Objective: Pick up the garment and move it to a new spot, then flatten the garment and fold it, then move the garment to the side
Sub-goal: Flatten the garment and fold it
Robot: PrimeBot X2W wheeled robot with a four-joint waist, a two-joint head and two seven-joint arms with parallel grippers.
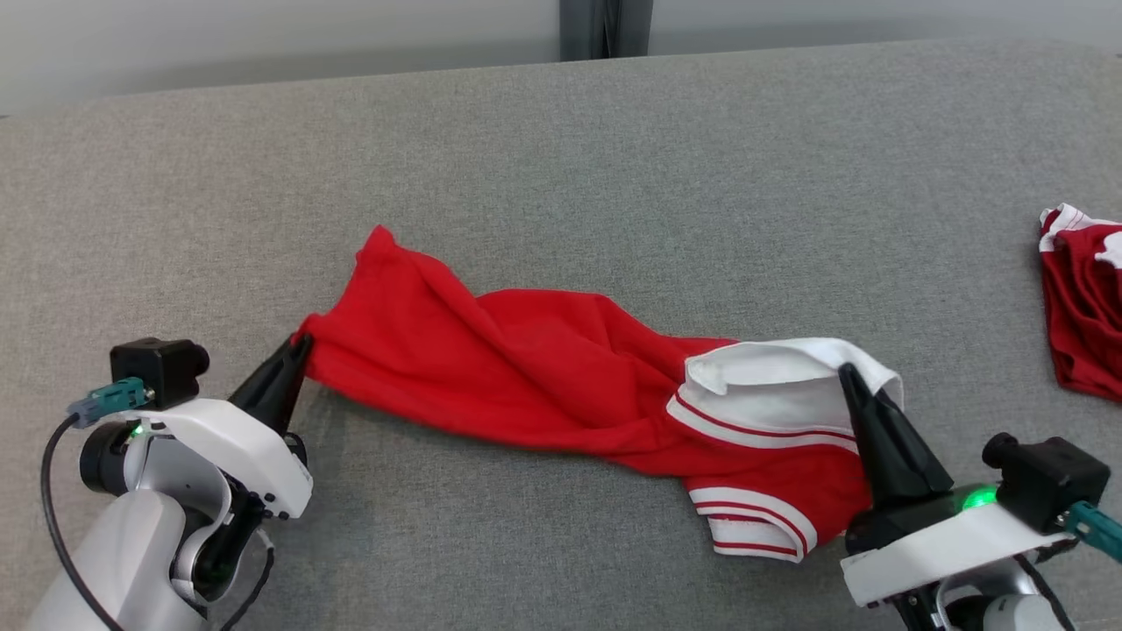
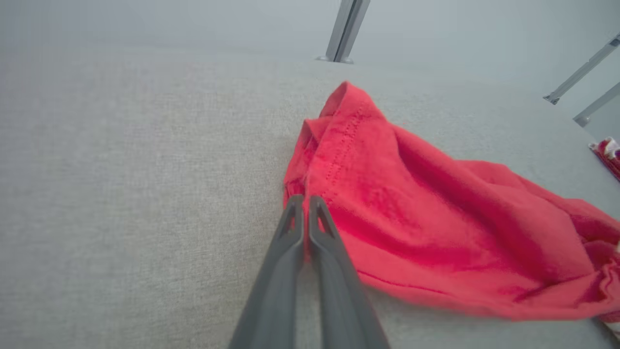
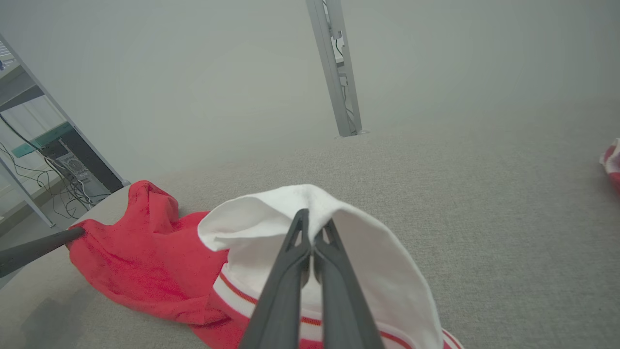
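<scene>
Across the grey table (image 1: 561,158) the red shirt (image 1: 526,368) is lying lengthwise left to right, the left gripper (image 1: 298,346) pinching tight on its left end, the right gripper (image 1: 848,375) pinching its white collar (image 1: 771,359).

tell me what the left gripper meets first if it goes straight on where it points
The red garment: the left gripper is shut on its hem, so it would push into that fabric. Beyond looks like grey surface, depth unclear.

L gripper (image 2: 306,199), dark fingers pressed together on hem of crumpled red knit garment (image 2: 436,223) on grey woven tabletop (image 2: 121,194); background blurry, prob. metal posts.
</scene>
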